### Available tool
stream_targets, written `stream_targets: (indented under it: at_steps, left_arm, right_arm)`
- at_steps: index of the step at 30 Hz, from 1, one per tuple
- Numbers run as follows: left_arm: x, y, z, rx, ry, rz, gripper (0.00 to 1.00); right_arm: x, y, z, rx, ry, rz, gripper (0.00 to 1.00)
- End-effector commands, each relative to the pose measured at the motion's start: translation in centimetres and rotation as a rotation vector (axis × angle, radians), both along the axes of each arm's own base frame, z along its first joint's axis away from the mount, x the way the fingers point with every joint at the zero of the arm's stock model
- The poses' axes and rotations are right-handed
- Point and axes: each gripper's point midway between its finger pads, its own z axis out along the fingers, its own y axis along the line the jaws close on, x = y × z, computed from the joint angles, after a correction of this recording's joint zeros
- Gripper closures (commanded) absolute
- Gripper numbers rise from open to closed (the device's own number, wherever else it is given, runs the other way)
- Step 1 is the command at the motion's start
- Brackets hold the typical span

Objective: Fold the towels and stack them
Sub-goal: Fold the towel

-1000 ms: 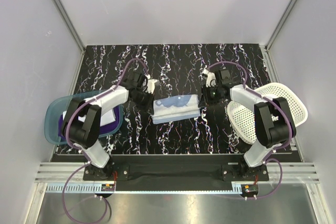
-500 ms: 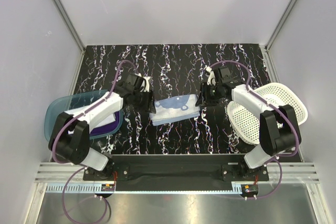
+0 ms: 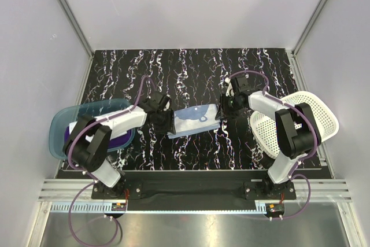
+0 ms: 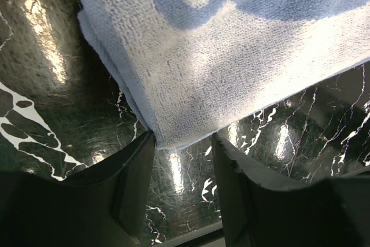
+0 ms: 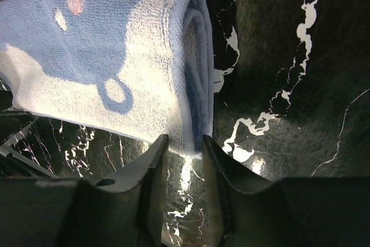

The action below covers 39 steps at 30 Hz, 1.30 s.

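Observation:
A light blue towel [image 3: 195, 121] lies folded on the black marbled table [image 3: 191, 70] between my two grippers. My left gripper [image 3: 167, 124] stands open at its near left corner; in the left wrist view the towel's [image 4: 231, 56] corner rests just at the gap of the left gripper [image 4: 182, 143], not pinched. My right gripper [image 3: 224, 110] is open at the right end, where the right wrist view shows the towel's [image 5: 115, 62] folded edge reaching the tips of the right gripper [image 5: 185, 146]. A deep purple towel [image 3: 118, 141] lies in the teal tub [image 3: 58, 121].
A white perforated basket [image 3: 315, 114] stands at the table's right edge, close behind my right arm. The teal tub sits at the left edge under my left arm. Grey walls close in the table on three sides.
Both grippers have narrowed somewhat from wider open. My left gripper has moved toward me, from the towel's far left side to its near left corner. The right gripper has shifted only slightly.

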Motion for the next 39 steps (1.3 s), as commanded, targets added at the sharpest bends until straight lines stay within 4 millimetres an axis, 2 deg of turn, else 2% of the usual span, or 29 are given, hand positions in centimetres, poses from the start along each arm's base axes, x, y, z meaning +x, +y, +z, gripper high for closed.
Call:
stream_targets:
  at_steps: [1,4,7,8,12,17,20,21,24,32,39]
  left_arm:
    - [1.0,-0.5,0.8,-0.001,-0.076,0.023,0.52]
    - [0.5,-0.2,0.8,0.013,-0.082,0.023,0.51]
    - [0.5,1.0,0.8,0.071,-0.085,0.040,0.48]
    - [0.5,1.2,0.9,0.083,-0.089,0.043,0.47]
    - [0.6,1.4,2.4,0.082,-0.111,0.040,0.44]
    - [0.9,0.5,4.3,0.001,-0.162,0.050,0.44]
    - [1.1,-0.1,4.0,-0.031,-0.156,0.063,0.44]
    - [1.2,-0.1,3.9,-0.032,-0.153,0.071,0.45]
    - [1.6,-0.3,3.0,-0.042,-0.125,0.085,0.48]
    - [1.7,-0.2,1.0,0.000,-0.065,0.107,0.55]
    - [1.3,0.1,1.6,-0.009,-0.086,0.098,0.51]
  right_arm:
    - [0.2,0.4,-0.1,0.020,-0.029,0.008,0.65]
    - [-0.5,0.5,-0.6,0.027,-0.020,0.017,0.71]
    - [-1.2,0.2,-1.3,0.016,-0.011,0.020,0.79]
    - [-1.5,0.1,-1.5,0.010,-0.002,0.025,0.86]
    - [-2.3,-0.4,-1.6,-0.002,0.002,0.026,0.95]
    - [-2.7,-0.3,-0.6,0.017,-0.014,0.029,0.93]
    - [-2.7,-0.1,-0.3,0.031,-0.011,0.027,0.82]
    - [-2.7,0.0,-0.1,0.039,-0.014,0.029,0.75]
    - [-2.7,0.3,0.3,0.050,-0.019,0.032,0.70]
    - [-3.1,0.2,-0.2,0.051,-0.003,0.041,0.71]
    - [-3.6,0.2,-0.8,0.054,0.015,0.048,0.70]
